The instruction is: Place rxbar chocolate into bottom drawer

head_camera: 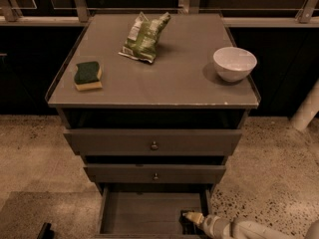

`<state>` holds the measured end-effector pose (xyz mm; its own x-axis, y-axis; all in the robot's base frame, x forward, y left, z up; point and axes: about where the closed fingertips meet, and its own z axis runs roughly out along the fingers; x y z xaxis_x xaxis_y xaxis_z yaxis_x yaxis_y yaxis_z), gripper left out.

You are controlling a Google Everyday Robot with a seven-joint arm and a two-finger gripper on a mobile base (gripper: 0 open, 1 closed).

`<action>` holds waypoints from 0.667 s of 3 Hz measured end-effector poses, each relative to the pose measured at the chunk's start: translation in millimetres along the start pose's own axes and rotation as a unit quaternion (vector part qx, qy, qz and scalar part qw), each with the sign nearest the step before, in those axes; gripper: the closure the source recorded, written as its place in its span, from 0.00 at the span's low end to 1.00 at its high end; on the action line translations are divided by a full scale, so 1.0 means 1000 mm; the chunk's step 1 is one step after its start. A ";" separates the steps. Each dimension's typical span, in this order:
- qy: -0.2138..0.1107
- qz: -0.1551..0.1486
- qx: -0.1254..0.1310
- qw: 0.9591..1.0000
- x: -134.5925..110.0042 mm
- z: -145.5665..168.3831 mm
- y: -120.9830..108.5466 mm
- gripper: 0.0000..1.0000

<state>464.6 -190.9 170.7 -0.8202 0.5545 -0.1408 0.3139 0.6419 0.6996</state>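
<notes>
gripper (192, 219): down in the bottom drawer (144, 214), right front corner
jaws: we see them pinching the rxbar chocolate (187, 226)
rxbar chocolate: inside the open bottom drawer, by its right wall

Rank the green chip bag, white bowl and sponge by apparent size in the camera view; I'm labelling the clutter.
Largest: green chip bag.
Next: white bowl, only slightly smaller.
Smallest: sponge, clearly.
The end effector is low at the bottom drawer's front right corner.
</notes>
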 end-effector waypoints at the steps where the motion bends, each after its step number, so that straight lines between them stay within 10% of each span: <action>1: 0.000 0.000 0.000 1.000 0.000 0.000 0.000 0.00; 2: 0.000 0.000 0.000 1.000 0.000 0.000 0.000 0.00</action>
